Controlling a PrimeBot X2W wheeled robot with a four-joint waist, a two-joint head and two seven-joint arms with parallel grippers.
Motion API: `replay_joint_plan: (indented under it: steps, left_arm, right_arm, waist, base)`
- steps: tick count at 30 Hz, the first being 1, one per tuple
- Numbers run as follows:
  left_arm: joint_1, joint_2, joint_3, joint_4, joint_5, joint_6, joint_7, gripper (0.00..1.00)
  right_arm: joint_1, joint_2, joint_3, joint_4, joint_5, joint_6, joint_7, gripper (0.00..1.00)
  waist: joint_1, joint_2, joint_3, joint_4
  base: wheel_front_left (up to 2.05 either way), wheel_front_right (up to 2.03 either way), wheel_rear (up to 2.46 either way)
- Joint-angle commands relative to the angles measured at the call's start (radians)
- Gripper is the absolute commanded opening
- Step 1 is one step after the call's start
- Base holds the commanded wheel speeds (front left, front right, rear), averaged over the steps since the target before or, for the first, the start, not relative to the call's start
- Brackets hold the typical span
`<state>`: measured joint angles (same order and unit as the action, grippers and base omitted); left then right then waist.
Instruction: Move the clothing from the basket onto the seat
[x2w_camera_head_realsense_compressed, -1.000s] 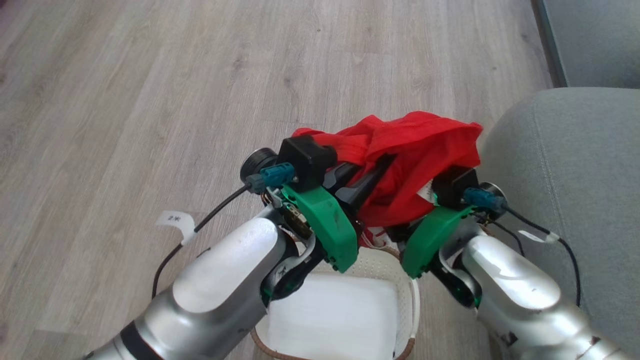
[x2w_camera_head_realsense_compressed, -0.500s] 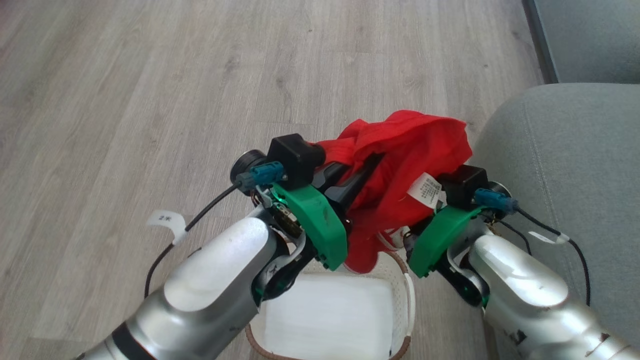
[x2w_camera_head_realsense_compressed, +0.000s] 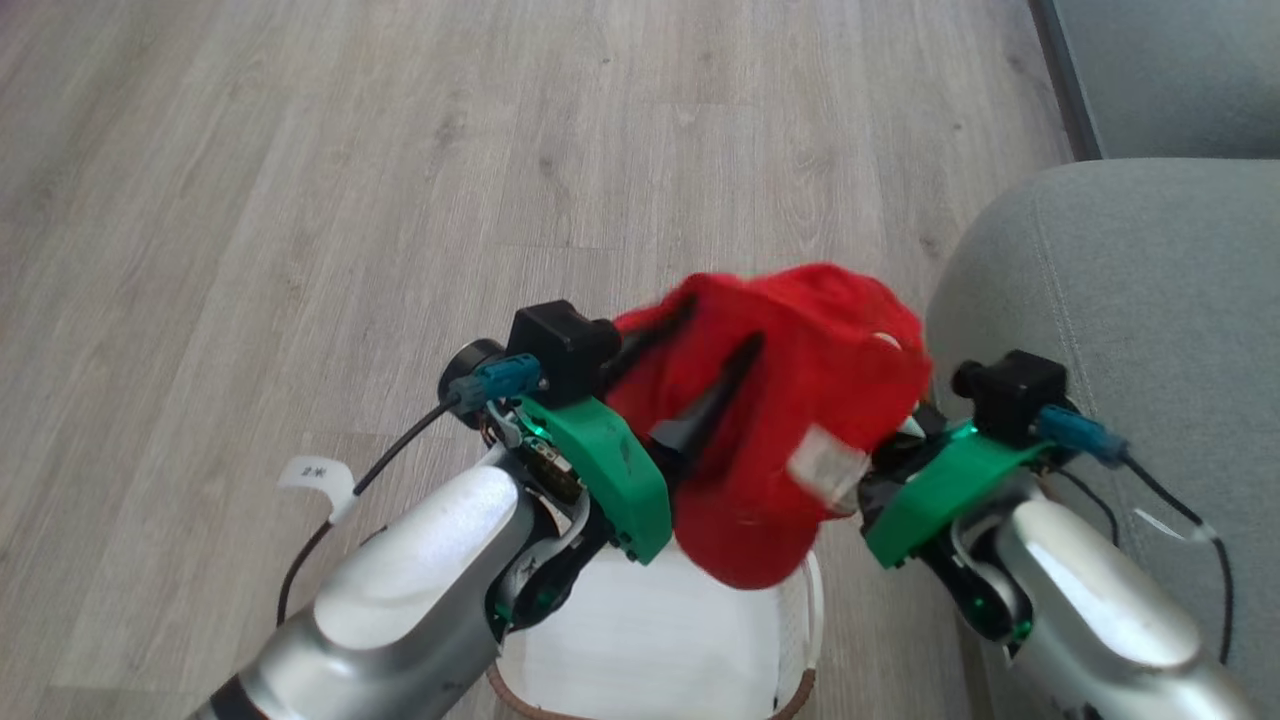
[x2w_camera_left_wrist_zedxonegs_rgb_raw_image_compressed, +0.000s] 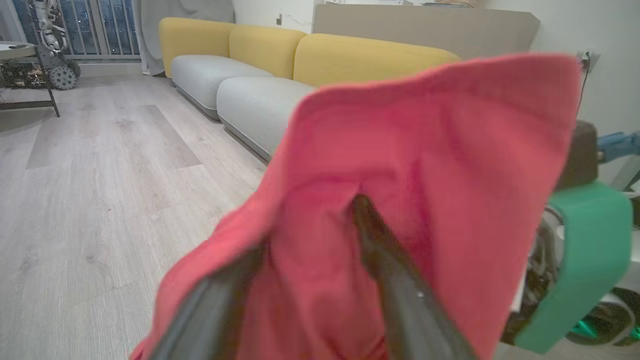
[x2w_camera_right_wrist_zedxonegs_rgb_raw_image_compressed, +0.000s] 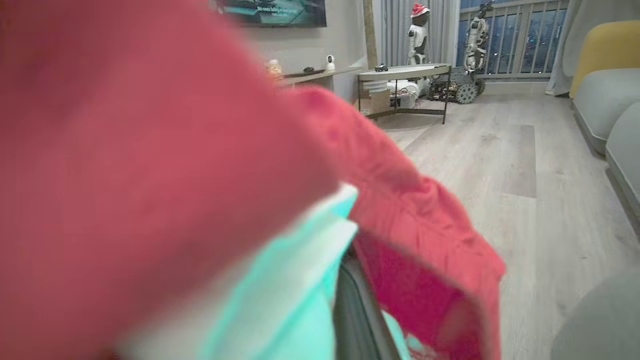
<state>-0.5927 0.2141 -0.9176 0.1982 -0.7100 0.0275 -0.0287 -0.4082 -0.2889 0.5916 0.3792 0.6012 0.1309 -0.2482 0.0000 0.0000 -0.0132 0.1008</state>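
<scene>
The red clothing (x2w_camera_head_realsense_compressed: 790, 420) hangs bunched between my two grippers, blurred by motion, its white tag (x2w_camera_head_realsense_compressed: 828, 466) facing me. It is clear of the cream basket (x2w_camera_head_realsense_compressed: 812, 600), which stands on the floor right below it. My left gripper (x2w_camera_head_realsense_compressed: 700, 335) is opening at the cloth's left side, and two dark fingers (x2w_camera_left_wrist_zedxonegs_rgb_raw_image_compressed: 395, 285) show with red fabric (x2w_camera_left_wrist_zedxonegs_rgb_raw_image_compressed: 435, 165) draped over them. My right gripper (x2w_camera_head_realsense_compressed: 895, 435) grips the right side, mostly covered by cloth (x2w_camera_right_wrist_zedxonegs_rgb_raw_image_compressed: 150, 150), with one dark finger (x2w_camera_right_wrist_zedxonegs_rgb_raw_image_compressed: 352, 305) showing. The grey-green seat (x2w_camera_head_realsense_compressed: 1130, 300) lies just right of the right gripper.
Pale wood floor (x2w_camera_head_realsense_compressed: 400, 180) spreads ahead and to the left. A darker grey panel (x2w_camera_head_realsense_compressed: 1170, 70) sits beyond the seat at top right. Yellow-backed sofas (x2w_camera_left_wrist_zedxonegs_rgb_raw_image_compressed: 280, 55) and a low table (x2w_camera_right_wrist_zedxonegs_rgb_raw_image_compressed: 405, 75) stand farther off in the room.
The right arm has moved to the right, toward the seat; the clothing's lower edge now hangs clear of the basket. The right gripper has reached the seat's edge. The camera has shifted slightly.
</scene>
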Motion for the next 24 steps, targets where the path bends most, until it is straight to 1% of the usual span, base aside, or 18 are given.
replay_joint_plan:
  steps: [1, 6, 11, 17, 24]
  left_arm:
    - [-0.043, 0.019, 0.051, -0.034, -0.008, 0.005, -0.009, 1.00]
    - [-0.023, 0.028, 0.047, -0.036, -0.010, 0.012, -0.014, 1.00]
    - [-0.011, 0.039, 0.047, -0.038, -0.010, 0.019, -0.018, 1.00]
    - [-0.007, 0.048, 0.041, -0.050, -0.001, 0.022, -0.026, 1.00]
    - [-0.017, 0.054, 0.036, -0.059, 0.018, 0.022, -0.048, 1.00]
  right_arm:
    - [-0.003, -0.012, -0.027, -0.054, -0.015, 0.000, -0.013, 0.00]
    - [0.038, -0.016, -0.090, -0.099, -0.044, 0.000, -0.013, 0.00]
    - [0.063, -0.023, -0.124, -0.124, -0.056, 0.000, -0.013, 0.00]
    - [0.092, -0.037, -0.186, -0.178, -0.071, 0.000, -0.013, 0.00]
    - [0.113, -0.058, -0.247, -0.247, -0.089, 0.000, -0.014, 0.00]
  waist:
    - [0.0000, 0.0000, 0.001, -0.004]
    - [0.0000, 0.0000, 0.002, -0.021]
    - [0.0000, 0.0000, 0.006, -0.047]
    - [0.0000, 0.0000, 0.017, -0.113]
    - [0.0000, 0.0000, 0.033, -0.215]
  base:
    - [0.00, 0.00, 0.00]
    - [0.00, 0.00, 0.00]
    - [0.00, 0.00, 0.00]
    - [0.00, 0.00, 0.00]
    - [0.00, 0.00, 0.00]
